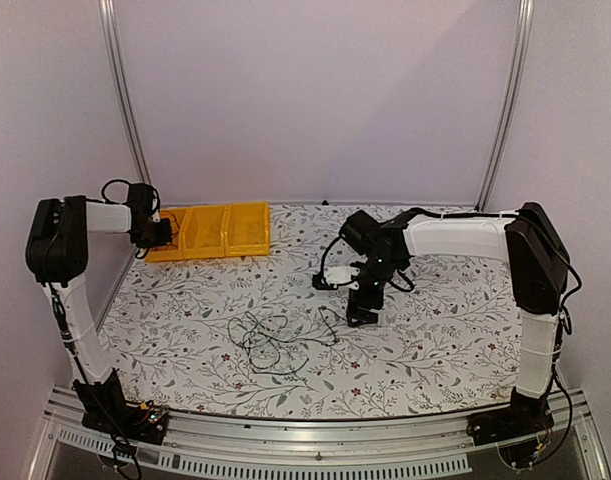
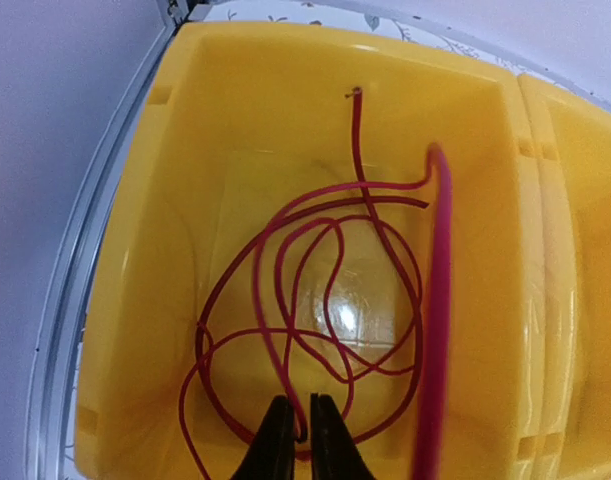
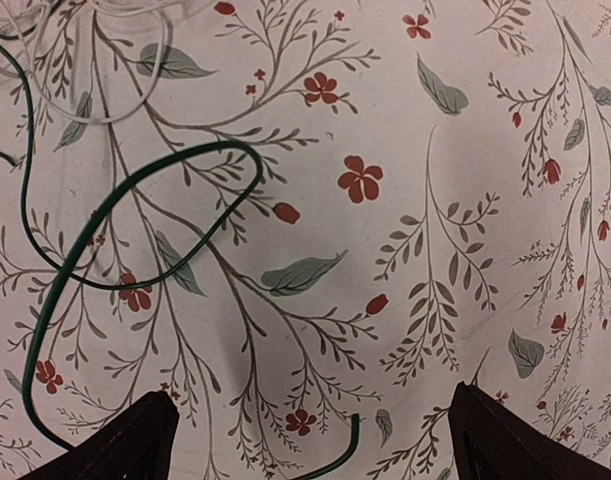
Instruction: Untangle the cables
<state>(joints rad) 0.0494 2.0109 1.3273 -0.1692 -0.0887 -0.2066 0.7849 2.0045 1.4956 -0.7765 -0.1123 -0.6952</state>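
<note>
The red cable (image 2: 325, 270) lies coiled inside the leftmost yellow bin (image 2: 135, 260). One strand rises blurred close to the camera at the right. My left gripper (image 2: 303, 402) is over this bin, its jaws closed on a strand of the red cable; in the top view it sits at the bin (image 1: 157, 235). A tangle of dark and pale cables (image 1: 270, 340) lies on the table. My right gripper (image 1: 363, 312) hovers at the tangle's right, open and empty (image 3: 313, 400). A dark green cable (image 3: 95, 250) loops below it, its end (image 3: 355, 422) between the fingers. A pale cable (image 3: 115, 60) shows top left.
Three yellow bins (image 1: 225, 250) stand in a row at the back left of the floral table cloth (image 1: 445, 330). A metal rail (image 2: 75, 260) runs beside the leftmost bin. A white part (image 1: 335, 277) hangs by the right wrist.
</note>
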